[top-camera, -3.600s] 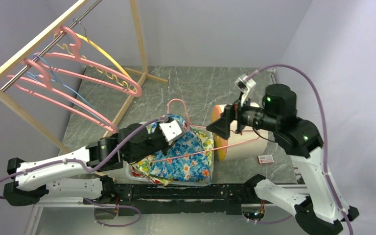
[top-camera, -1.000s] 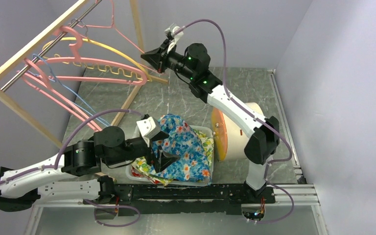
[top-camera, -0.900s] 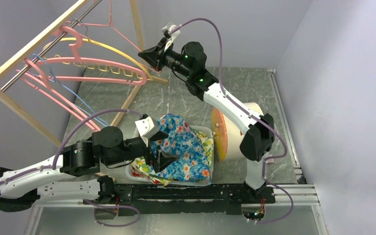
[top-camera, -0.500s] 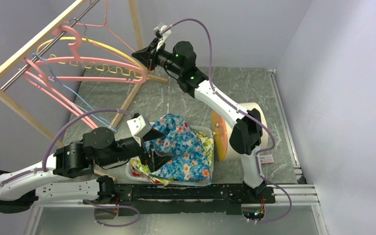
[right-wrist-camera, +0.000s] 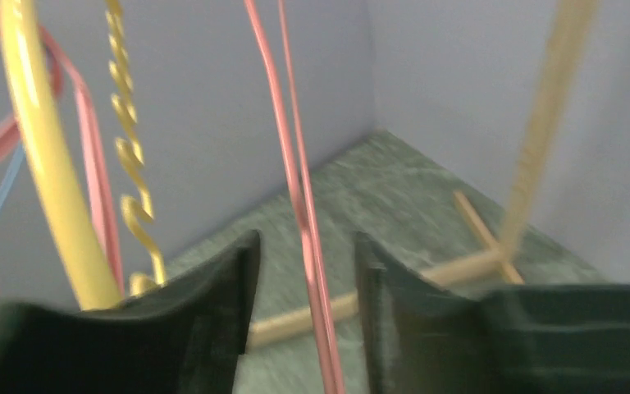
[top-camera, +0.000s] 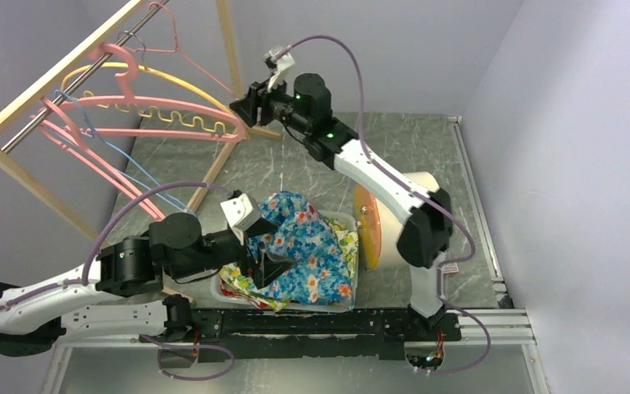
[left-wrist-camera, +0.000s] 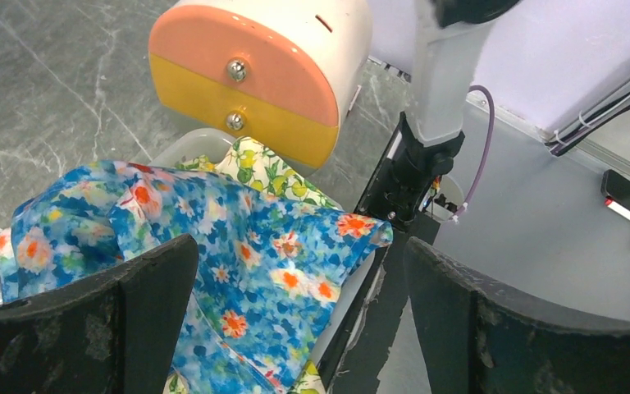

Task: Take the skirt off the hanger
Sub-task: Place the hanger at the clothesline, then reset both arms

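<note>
- Right hand (top-camera: pixel 243 105) is raised high beside the wooden rack (top-camera: pixel 231 49), its two fingers (right-wrist-camera: pixel 201 328) standing apart with a clear gap.
- Through that gap runs the thin pink hanger (right-wrist-camera: pixel 303 222), its two wires passing between the fingers. Whether either finger touches them I cannot tell, as the wrist view is blurred.
- Just to this hand's left, a yellow hanger (right-wrist-camera: pixel 39 148) and a thicker pink hanger (top-camera: pixel 143 101) hang from the same rack.
- Left hand (top-camera: pixel 267 250) sits high too, well apart from the right hand, with its fingers (left-wrist-camera: pixel 123 304) spread wide.
- Directly under the left hand lies the skirt (left-wrist-camera: pixel 213 246), blue with orange and white flowers. It is heaped in a white bin (top-camera: pixel 349 287), far below the right hand and the thin hanger.
- Beyond the bin, ahead of the left hand and to its right, a round white case (left-wrist-camera: pixel 254 74) with an orange and yellow face lies on the grey marbled desk (top-camera: pixel 312 156), just beside the bin.
</note>
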`<state>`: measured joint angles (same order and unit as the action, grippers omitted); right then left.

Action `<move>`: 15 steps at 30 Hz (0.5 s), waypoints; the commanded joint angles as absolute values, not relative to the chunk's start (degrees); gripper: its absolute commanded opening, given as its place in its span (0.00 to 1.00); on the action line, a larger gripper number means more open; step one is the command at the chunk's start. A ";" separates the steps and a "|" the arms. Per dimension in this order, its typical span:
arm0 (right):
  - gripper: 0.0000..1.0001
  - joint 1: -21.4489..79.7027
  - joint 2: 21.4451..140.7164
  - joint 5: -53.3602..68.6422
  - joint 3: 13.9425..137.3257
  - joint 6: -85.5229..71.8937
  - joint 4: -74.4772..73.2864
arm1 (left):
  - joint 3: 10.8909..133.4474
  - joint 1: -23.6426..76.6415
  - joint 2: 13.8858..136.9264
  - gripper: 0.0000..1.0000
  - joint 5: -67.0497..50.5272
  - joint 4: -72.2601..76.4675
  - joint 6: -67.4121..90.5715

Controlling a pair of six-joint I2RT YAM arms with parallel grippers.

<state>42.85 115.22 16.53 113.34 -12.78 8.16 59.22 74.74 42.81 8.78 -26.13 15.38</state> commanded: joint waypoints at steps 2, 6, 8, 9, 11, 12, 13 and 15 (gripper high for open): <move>0.77 42.12 97.03 0.79 103.63 -9.30 -7.51 | 62.81 74.83 44.55 0.99 10.49 -27.54 16.50; 0.99 41.92 82.21 -7.79 93.72 -5.93 -14.94 | 65.23 74.88 47.12 0.99 9.99 -22.91 13.51; 1.00 41.90 74.90 -12.88 89.19 -5.52 -18.05 | 66.63 74.81 49.22 0.99 8.61 -19.46 11.04; 1.00 41.98 71.52 -15.49 87.50 -5.72 -19.57 | 67.47 74.87 50.53 0.99 8.21 -17.69 9.67; 1.00 41.92 65.57 -20.31 85.58 -6.13 -23.24 | 69.47 74.80 53.34 0.99 8.27 -14.90 7.00; 1.00 41.93 63.24 -22.03 85.54 -6.37 -25.12 | 70.81 74.85 55.14 0.99 8.86 -13.83 5.75; 1.00 41.95 61.20 -23.52 85.98 -6.53 -27.35 | 72.34 74.79 57.56 0.99 10.84 -12.98 4.72; 1.00 41.92 57.68 -25.39 87.54 -6.84 -31.38 | 76.45 74.53 61.37 0.99 15.49 -12.41 3.60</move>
